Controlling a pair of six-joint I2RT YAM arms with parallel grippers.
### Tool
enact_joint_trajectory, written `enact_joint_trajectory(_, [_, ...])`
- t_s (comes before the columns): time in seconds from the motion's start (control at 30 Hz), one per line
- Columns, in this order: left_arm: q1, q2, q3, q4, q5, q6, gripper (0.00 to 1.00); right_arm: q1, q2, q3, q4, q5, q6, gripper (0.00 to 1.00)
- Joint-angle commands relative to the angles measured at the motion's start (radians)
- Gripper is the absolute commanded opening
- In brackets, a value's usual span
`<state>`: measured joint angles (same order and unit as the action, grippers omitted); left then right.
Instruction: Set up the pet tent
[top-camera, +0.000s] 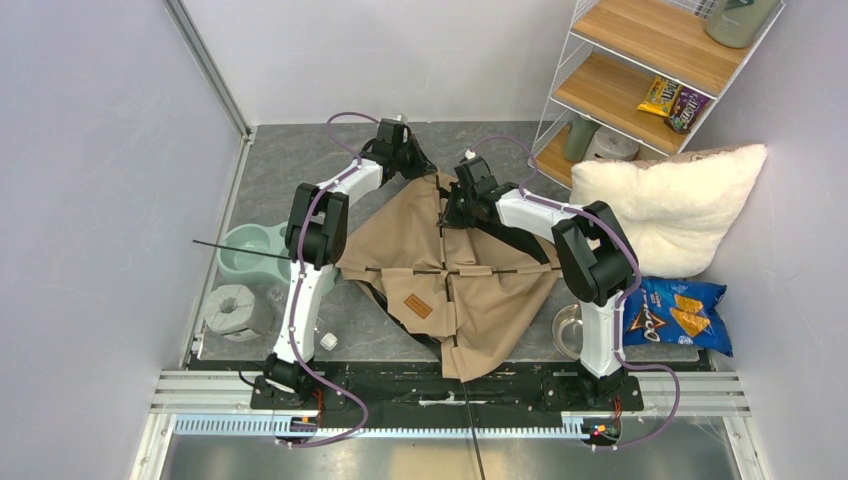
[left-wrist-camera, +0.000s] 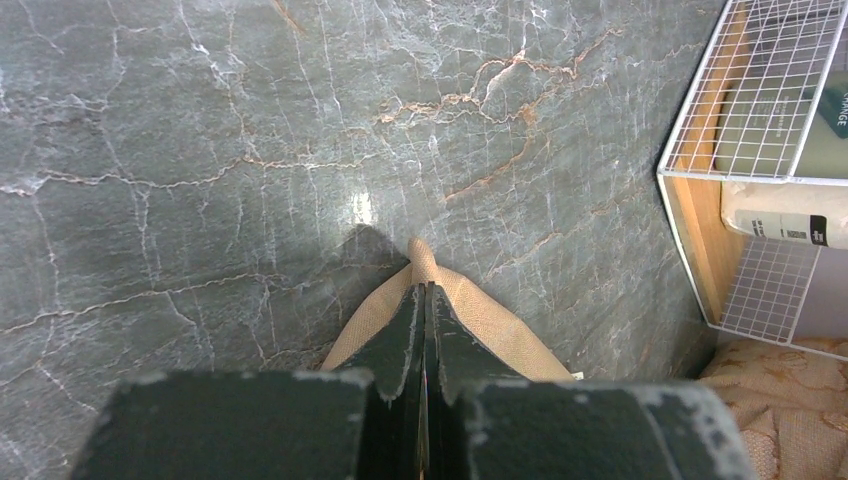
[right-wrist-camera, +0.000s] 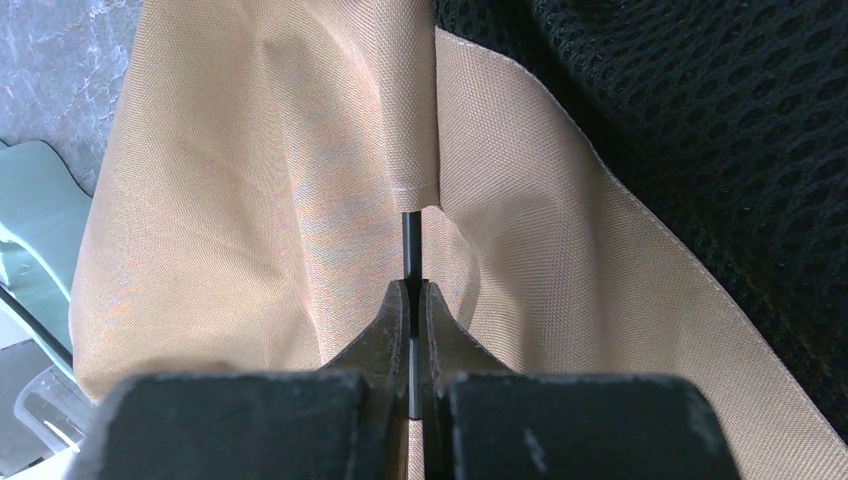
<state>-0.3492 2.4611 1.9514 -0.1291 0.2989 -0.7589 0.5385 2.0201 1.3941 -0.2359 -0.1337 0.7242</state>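
The pet tent (top-camera: 455, 275) lies collapsed mid-floor, tan fabric with a brown label patch (top-camera: 417, 305) and a black base showing at its edges. At the tent's far corner my left gripper (top-camera: 412, 160) is shut on it; in the left wrist view its jaws (left-wrist-camera: 425, 292) pinch a point of tan fabric (left-wrist-camera: 470, 310) just above the stone floor. My right gripper (top-camera: 453, 208) is over the tent's back part. In the right wrist view it (right-wrist-camera: 412, 290) is shut on a thin black pole (right-wrist-camera: 411, 245) that runs into a fabric sleeve (right-wrist-camera: 400, 120). Black mesh (right-wrist-camera: 700, 120) lies to the right.
A pole end (top-camera: 235, 248) sticks out left over a green pet bowl (top-camera: 250, 245). A grey roll (top-camera: 235, 310) sits below it. Fluffy white pillow (top-camera: 670, 205), chip bag (top-camera: 680, 315) and metal bowl (top-camera: 568, 325) are on the right. A wire shelf (top-camera: 650, 80) stands at back right.
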Motion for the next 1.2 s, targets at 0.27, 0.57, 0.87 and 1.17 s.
enact_joint_trajectory(0.27, [-0.018,0.001,0.014,-0.020,0.046,0.038,0.02,-0.004,-0.020,0.033,0.013,0.032,-0.034,0.00])
enact_joint_trajectory(0.57, [-0.020,-0.011,-0.012,-0.023,0.041,0.050,0.02,-0.006,0.003,0.063,0.003,0.044,0.001,0.00])
enact_joint_trajectory(0.87, [-0.021,-0.022,-0.023,-0.048,0.004,0.063,0.09,-0.005,-0.010,0.067,0.006,0.096,-0.014,0.00])
enact_joint_trajectory(1.17, [-0.020,-0.033,-0.023,-0.057,-0.012,0.061,0.27,-0.005,-0.024,0.054,-0.031,0.187,0.003,0.00])
